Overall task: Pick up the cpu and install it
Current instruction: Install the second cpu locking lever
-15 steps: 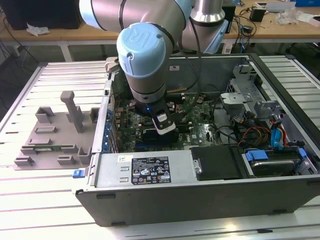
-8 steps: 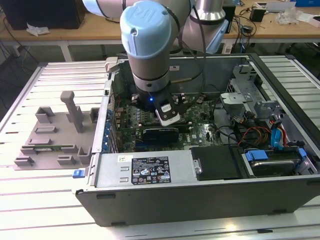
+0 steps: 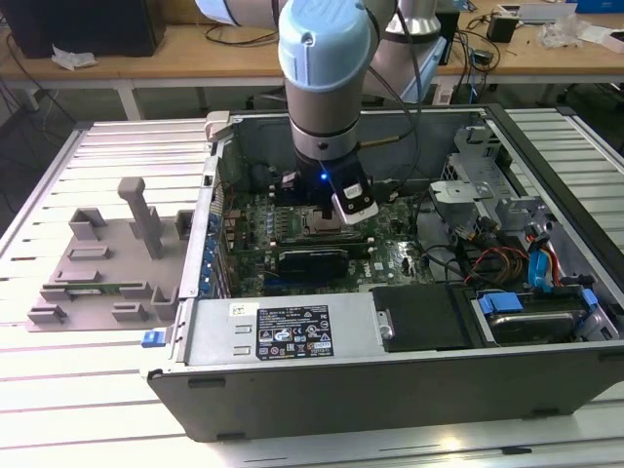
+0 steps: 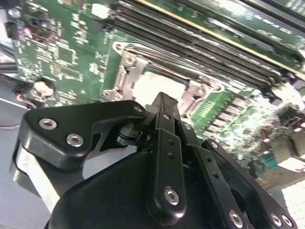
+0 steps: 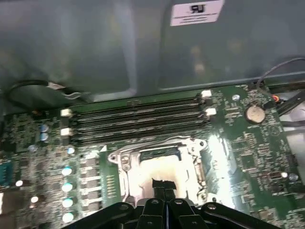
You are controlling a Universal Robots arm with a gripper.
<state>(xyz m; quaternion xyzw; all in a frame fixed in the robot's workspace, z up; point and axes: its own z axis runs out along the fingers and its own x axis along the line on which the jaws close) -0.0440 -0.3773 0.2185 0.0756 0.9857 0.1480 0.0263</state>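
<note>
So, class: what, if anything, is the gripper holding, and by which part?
Nothing: the gripper hangs over the socket, its tips together, no cpu between them.

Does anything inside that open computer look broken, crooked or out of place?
Nothing stands out. The gripper hangs just over the metal-framed socket on the green circuit board, which looks intact. The memory slots run straight and parallel beside it.
</note>
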